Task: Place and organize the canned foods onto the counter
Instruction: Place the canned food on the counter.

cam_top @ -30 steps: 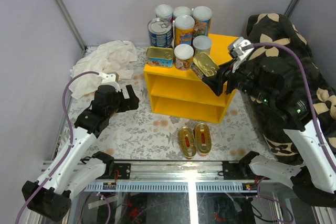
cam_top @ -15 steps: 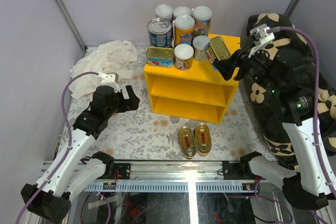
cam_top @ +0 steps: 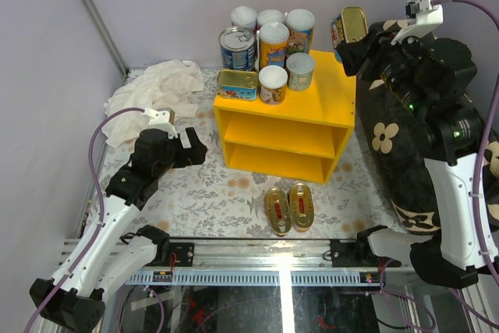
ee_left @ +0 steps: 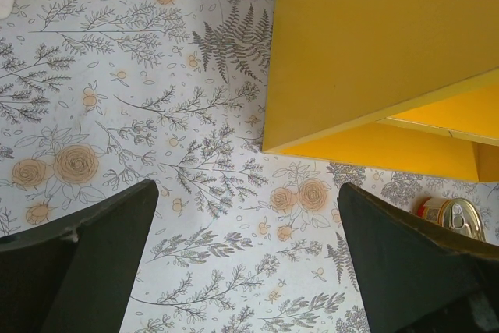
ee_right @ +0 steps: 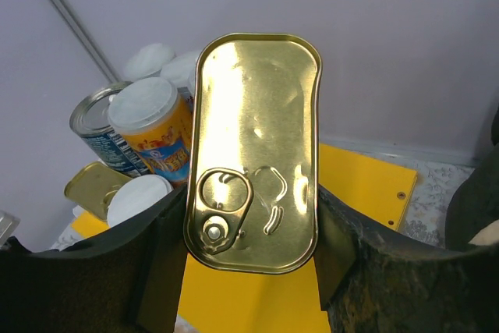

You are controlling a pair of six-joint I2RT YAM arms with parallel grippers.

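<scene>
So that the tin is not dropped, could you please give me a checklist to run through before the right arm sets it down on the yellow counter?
1. Grip on the rectangular gold tin: ok, clamped between the fingers of the right gripper.
2. Bare spot on the counter: ok, right part free beside the standing cans.
3. Tin's height over the top: cannot tell.
4. Path clear of the left gripper: ok, open, empty, over the floor left of the counter.
5. All tins up: not ok, two oval tins lie on the floor.
</scene>
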